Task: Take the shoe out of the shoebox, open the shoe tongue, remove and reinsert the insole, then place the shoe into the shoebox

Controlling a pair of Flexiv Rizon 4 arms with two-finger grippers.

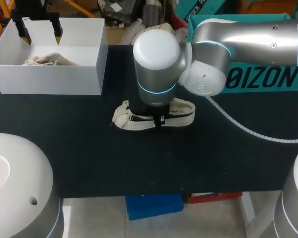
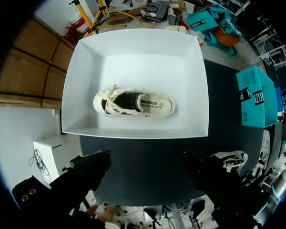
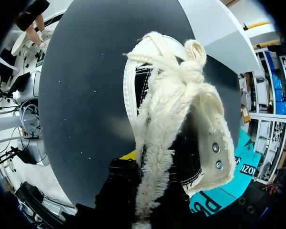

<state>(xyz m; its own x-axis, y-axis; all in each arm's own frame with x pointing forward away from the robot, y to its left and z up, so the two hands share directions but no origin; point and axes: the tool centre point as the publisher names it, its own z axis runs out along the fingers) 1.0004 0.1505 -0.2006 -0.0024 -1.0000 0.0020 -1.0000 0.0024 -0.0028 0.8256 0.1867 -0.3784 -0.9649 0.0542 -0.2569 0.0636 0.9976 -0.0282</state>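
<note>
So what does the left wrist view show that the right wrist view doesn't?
Only the left wrist view: the inside of the white shoebox, with a second shoe lying flat in it, and the left gripper open, the box ahead of it. Only the right wrist view: close up, the frayed laces and two metal rivets of the shoe on the table. Both: that shoe, part of the shoebox, and the black table.

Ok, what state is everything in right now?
Shoebox: open, one shoe inside.
Boxed shoe: sole down, insole showing.
Table shoe: upright on the table, under right arm.
Left pincer: open, empty, over the shoebox.
Right pincer: at the table shoe, grip hidden.
</note>
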